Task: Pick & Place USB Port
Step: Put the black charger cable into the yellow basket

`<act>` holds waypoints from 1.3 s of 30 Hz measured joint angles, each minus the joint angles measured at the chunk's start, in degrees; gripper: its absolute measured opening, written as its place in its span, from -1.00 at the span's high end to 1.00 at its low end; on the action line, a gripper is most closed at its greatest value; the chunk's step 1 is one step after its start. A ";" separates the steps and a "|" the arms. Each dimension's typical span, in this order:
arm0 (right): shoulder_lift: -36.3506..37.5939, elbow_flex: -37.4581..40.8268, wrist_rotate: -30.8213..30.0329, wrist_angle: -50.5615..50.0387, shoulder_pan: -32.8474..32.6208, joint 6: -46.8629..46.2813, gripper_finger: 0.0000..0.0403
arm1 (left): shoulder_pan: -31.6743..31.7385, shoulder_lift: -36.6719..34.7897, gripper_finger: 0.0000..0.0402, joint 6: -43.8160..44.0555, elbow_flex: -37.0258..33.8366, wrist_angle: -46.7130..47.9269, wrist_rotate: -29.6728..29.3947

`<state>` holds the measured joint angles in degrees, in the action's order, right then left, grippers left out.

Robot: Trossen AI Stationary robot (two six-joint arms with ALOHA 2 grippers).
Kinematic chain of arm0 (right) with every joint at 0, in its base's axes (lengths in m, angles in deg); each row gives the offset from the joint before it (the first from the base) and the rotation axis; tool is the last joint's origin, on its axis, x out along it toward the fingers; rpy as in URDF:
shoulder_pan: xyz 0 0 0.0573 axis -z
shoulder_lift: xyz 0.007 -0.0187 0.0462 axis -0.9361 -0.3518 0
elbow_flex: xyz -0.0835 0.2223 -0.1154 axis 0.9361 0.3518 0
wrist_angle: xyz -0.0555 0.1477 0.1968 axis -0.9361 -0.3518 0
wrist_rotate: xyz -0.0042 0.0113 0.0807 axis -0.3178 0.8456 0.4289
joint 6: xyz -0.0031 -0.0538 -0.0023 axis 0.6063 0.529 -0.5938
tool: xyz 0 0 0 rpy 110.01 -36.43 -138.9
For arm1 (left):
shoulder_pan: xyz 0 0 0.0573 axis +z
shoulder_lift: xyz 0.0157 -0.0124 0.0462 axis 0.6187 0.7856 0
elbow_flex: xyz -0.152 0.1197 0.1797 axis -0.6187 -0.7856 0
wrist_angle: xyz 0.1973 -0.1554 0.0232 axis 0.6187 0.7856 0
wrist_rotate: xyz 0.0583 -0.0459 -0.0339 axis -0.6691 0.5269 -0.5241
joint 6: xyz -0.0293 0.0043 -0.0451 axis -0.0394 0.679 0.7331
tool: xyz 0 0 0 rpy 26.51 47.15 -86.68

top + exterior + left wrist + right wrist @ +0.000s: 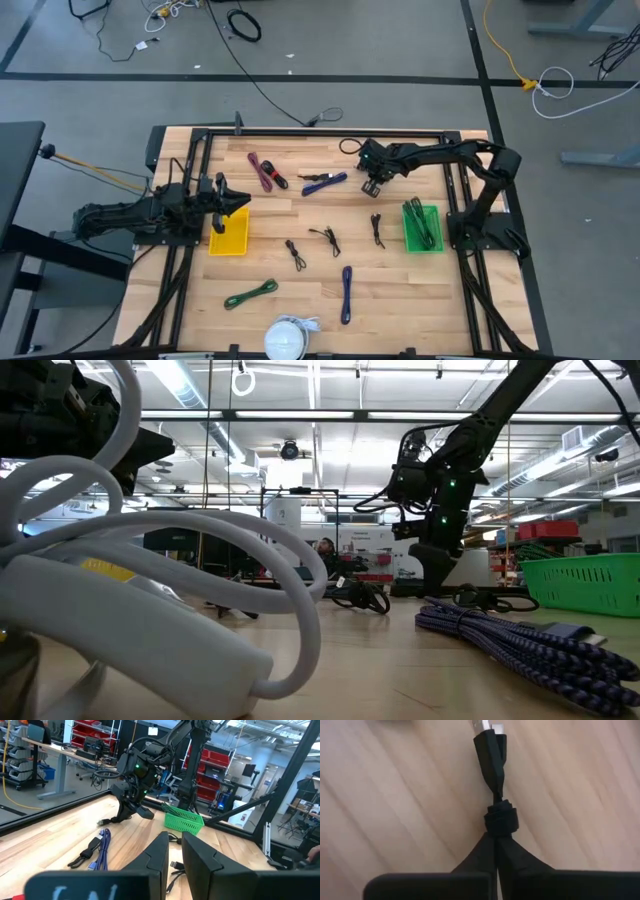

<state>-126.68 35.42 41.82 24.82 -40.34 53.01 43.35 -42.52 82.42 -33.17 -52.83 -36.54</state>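
Note:
A small black USB cable bundle [495, 775], tied into a knot, with metal plugs [487, 727] at its far end, is in my right gripper [496, 851], which is shut on it. In the high view that gripper [372, 186] stands over the far middle of the table, left of the green bin [421, 228]. The left wrist view shows the cable's end [102, 822] low beside that gripper. My left gripper [175, 851] waits over the yellow bin [228, 234] with only a narrow gap between its fingers and holds nothing. My right gripper pinches the black bundle just behind its knot [501, 821] between the two fingertips. The fingers lie along the cable, which sticks out past them with the plug end farthest away. The wood of the table is close behind it; whether the cable touches the table I cannot tell.
Loose cables lie across the table: maroon [265, 172], blue [323, 183], five black ones [325, 238] [295, 252] [377, 230], another blue [346, 292], green [250, 293] and a white one [285, 338] at the near edge. The green bin holds cables.

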 joint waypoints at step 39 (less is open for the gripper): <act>20.46 -11.62 7.59 25.79 -27.57 -0.34 1.00 | -0.02 60.80 0.09 -15.89 37.48 -26.23 8.43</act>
<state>-106.21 23.81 49.41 50.60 -67.90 52.67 43.32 18.27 66.53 4.31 -79.06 -28.11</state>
